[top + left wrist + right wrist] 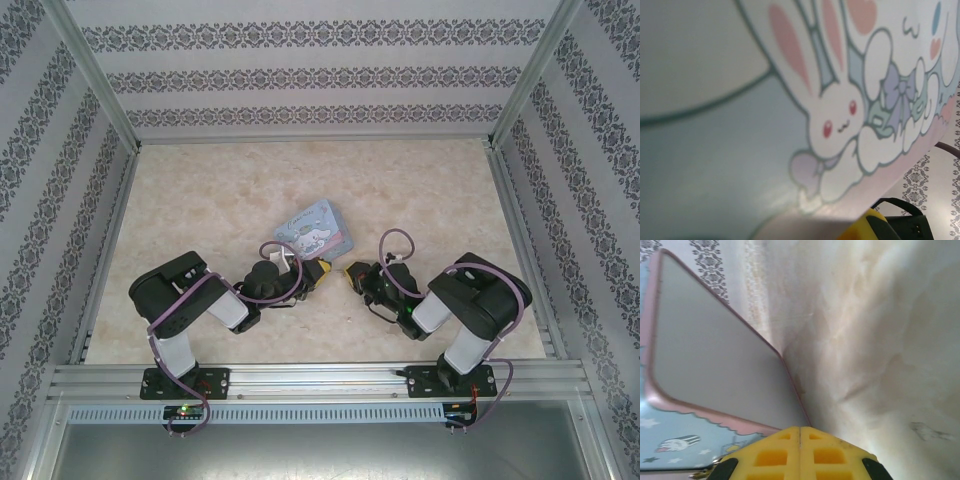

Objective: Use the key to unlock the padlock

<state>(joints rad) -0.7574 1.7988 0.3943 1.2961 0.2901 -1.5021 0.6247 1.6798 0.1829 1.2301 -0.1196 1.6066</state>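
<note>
The padlock and the key are hidden. A pale blue cartoon tin [315,228] lies mid-table, just beyond both grippers. My left gripper [318,270] sits at the tin's near edge with its yellow fingers together. In the left wrist view the tin's rabbit picture [740,150] is pressed close to the camera, and a yellow fingertip [867,225] pokes out under its edge. My right gripper [350,272] faces the left one from a short way to the right. Its fingers [785,450] are shut with nothing between them, next to the tin's grey, pink-rimmed face [715,355].
The marble-patterned tabletop [200,200] is walled on three sides by patterned panels [300,75] in an aluminium frame. Both arms are folded low near the front rail [320,380], elbows out, with purple cables looping over them.
</note>
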